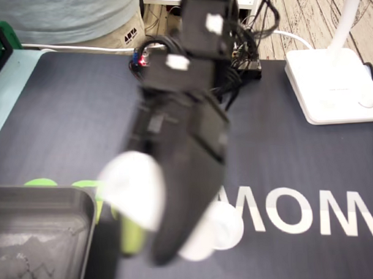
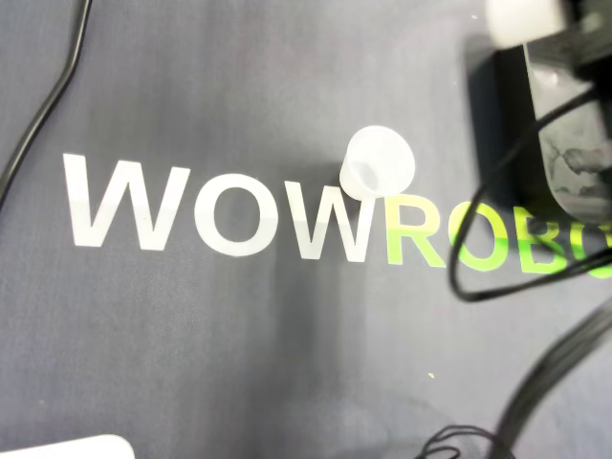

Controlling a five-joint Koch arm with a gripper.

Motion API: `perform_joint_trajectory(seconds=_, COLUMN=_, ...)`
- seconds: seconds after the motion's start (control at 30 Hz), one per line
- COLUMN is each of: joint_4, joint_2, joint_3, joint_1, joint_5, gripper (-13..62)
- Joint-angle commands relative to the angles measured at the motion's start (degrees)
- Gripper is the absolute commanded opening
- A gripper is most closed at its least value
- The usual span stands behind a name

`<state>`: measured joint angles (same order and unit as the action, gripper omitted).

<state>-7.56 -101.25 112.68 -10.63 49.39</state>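
The blurred hand (image 1: 160, 241), grip impossible to tell, is hanging just left of the white cup (image 1: 223, 229) in the fixed view.

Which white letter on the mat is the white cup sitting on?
The second W, right before the green R in the overhead view; the cup covers its upper right tip, while the first W and the O lie bare.
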Motion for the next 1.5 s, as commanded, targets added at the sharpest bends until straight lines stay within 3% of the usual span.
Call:
perform_joint_trajectory(seconds=0.0, joint_4=6.5, joint_2=1.1, joint_3=-9.5, joint_1=-2.8, joint_5=-8.3, gripper=5.0)
perform_joint_trajectory(seconds=0.37, joint_4=16.6, joint_2=18.4, joint_3=-33.2, joint_1=-15.4, joint_5=-33.9, gripper=5.0)
perform_joint_trajectory(seconds=0.6, joint_4=16.3, joint_2=30.6, joint_3=-42.2, joint_1=-21.6, joint_5=-63.3, gripper=5.0)
perform_joint_trajectory(seconds=0.63, joint_4=15.8, joint_2=34.2, joint_3=-43.6, joint_1=-23.6, joint_5=-72.8, gripper=5.0)
perform_joint_trajectory(seconds=0.8, joint_4=12.5, joint_2=40.7, joint_3=-46.1, joint_1=-26.7, joint_5=-88.2, gripper=4.9)
perform_joint_trajectory(seconds=1.13, joint_4=11.0, joint_2=45.2, joint_3=-49.7, joint_1=-26.7, joint_5=-106.6, gripper=4.9)
perform_joint_trajectory(seconds=1.47, joint_4=7.7, joint_2=47.1, joint_3=-51.0, joint_1=-25.3, joint_5=-114.9, gripper=5.0)
